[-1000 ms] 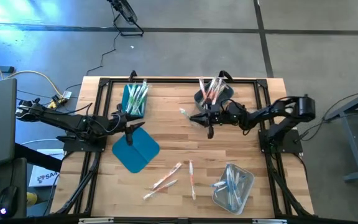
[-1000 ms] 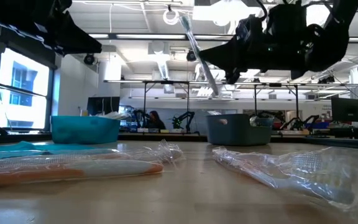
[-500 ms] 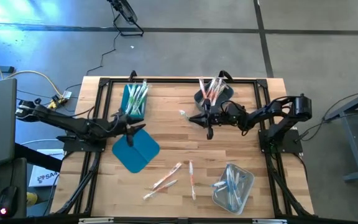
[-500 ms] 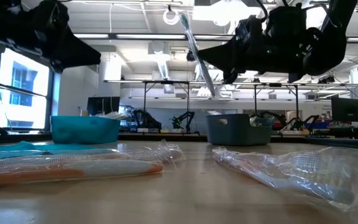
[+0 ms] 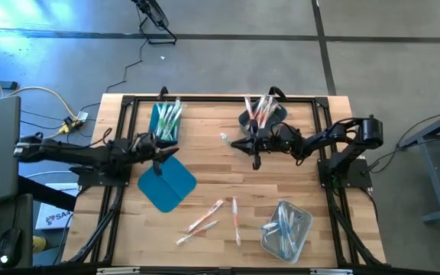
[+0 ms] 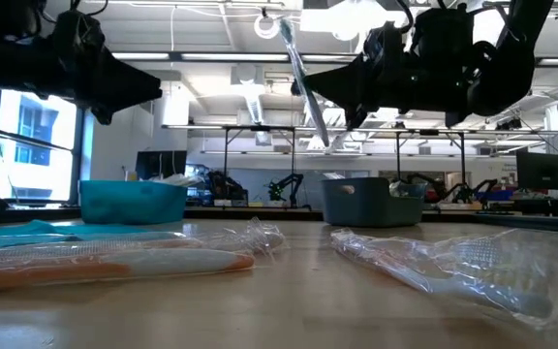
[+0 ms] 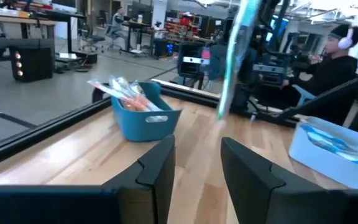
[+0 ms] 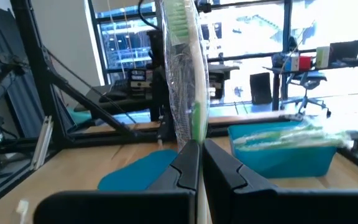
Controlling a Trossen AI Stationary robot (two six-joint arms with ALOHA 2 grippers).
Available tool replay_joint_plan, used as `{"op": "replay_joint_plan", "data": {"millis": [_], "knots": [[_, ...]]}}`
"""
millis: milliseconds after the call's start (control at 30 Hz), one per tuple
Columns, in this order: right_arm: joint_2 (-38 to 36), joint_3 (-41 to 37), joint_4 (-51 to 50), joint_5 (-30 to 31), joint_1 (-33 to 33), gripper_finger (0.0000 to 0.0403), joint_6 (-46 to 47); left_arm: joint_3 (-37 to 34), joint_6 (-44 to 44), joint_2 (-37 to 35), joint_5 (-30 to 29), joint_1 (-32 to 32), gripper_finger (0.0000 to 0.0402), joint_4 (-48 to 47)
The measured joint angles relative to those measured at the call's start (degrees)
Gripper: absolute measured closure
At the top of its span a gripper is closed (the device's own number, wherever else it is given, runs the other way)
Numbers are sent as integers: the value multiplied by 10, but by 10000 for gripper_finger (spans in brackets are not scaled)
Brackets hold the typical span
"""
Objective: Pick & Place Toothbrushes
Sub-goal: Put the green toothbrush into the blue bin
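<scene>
Toothbrush [image 8: 185, 81] in its wrapper stands nearly upright from my right gripper [image 5: 255, 144], the fingers pinching its middle, with its long axis vertical above mid-surface. I judge the teal bin [image 5: 165, 122], holding other green brushes at the far left edge, the likely drop. The left gripper [image 5: 159, 153] hovers above the teal lid [image 5: 166, 186], fingers spread and empty.
</scene>
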Motion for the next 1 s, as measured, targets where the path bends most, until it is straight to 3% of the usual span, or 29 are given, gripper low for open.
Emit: {"op": "replay_joint_plan", "data": {"millis": [200,333,1000], "knots": [[0,22,-10,0,3,400,-17,0,-4,0,126,108,275,4],[0,47,-58,0,5,400,-19,0,-4,3,222,143,275,33],[0,85,-147,88,40,400,-56,0,3,107,229,146,274,161]]}}
